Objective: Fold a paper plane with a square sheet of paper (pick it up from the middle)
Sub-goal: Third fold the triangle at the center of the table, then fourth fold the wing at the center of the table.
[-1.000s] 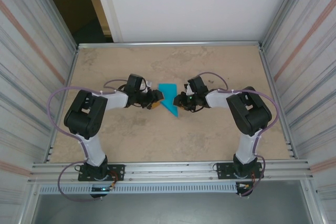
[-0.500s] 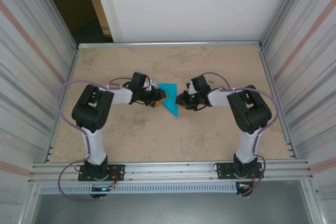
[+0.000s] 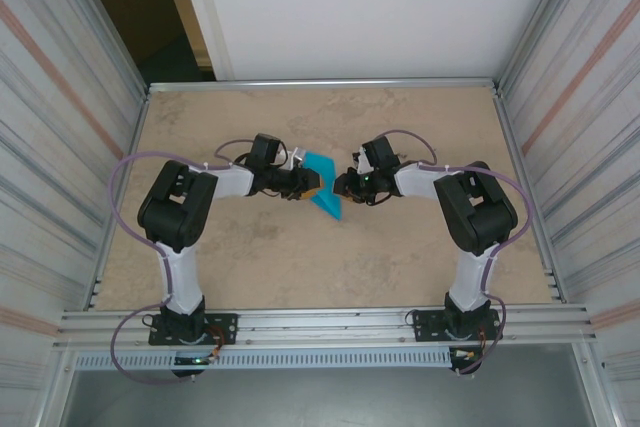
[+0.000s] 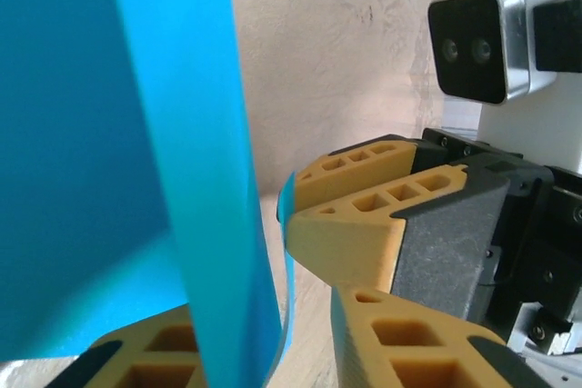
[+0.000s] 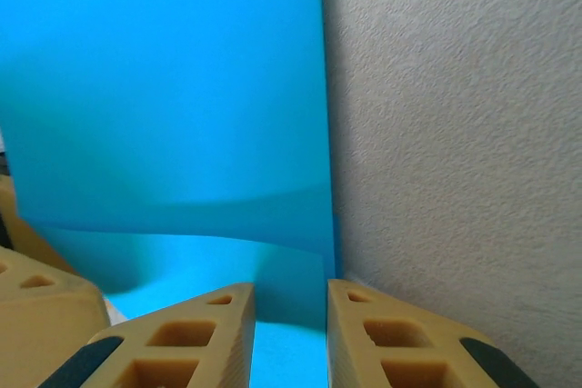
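**A:** Where do we have the paper plane (image 3: 322, 190)?

**B:** In the middle of the table (image 3: 250, 257), caught between both our tools. From above, its long axis runs from 11 o'clock down to 5 o'clock. The sharp point is at the 5 o'clock end, toward our bases.

**A:** And the tools against it?

**B:** Our left gripper (image 3: 305, 184) meets its 9 o'clock flank and our right gripper (image 3: 344, 187) its 3 o'clock flank. Neither arm is nearer; they face each other across that axis.

**A:** Are we pinching it?

**B:** We cannot tell. In the left wrist view the blue paper stands between our narrowed fingers (image 4: 150, 361). It lies against one of them, and a sliver of table shows beside the other. In the right wrist view the fingers (image 5: 182, 338) are drawn close with blue in the slot between them.

**A:** What does the next move turn on?

**B:** We judge that the crease follows the 11-to-5 line. Any fold must then swing across it, from 9 toward 3 or back. A pull along the line would only slide the paper.
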